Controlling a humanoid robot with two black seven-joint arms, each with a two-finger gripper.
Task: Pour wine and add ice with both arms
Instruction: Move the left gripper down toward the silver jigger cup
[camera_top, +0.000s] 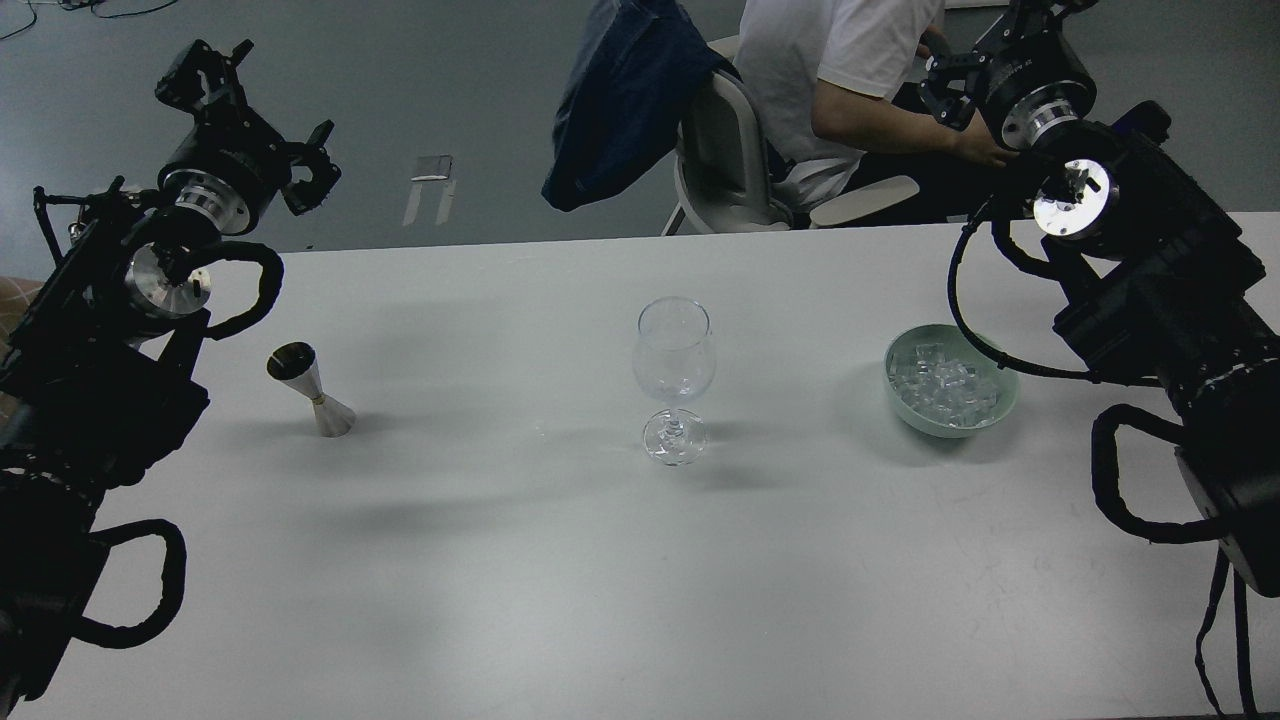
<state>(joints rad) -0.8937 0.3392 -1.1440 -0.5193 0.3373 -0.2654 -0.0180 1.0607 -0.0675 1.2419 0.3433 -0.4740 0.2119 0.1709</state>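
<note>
Jigger (310, 390), glass (674, 390) and ice (942, 388) line the counter (520, 560) within reach; left pincer (255, 115) and right pincer (945, 85) hover, finger positions unclear.

1 view only: head cam, high, facing forward and down over the counter (560, 560), moderately close; left arm (90, 400) enters left, right arm (1170, 300) right.

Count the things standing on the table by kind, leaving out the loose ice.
Silver metal hourglass-shaped jigger: 1
Clear stemmed wine glass: 1
Pale green round bowl holding clear ice cubes: 1
Total: 3
</note>
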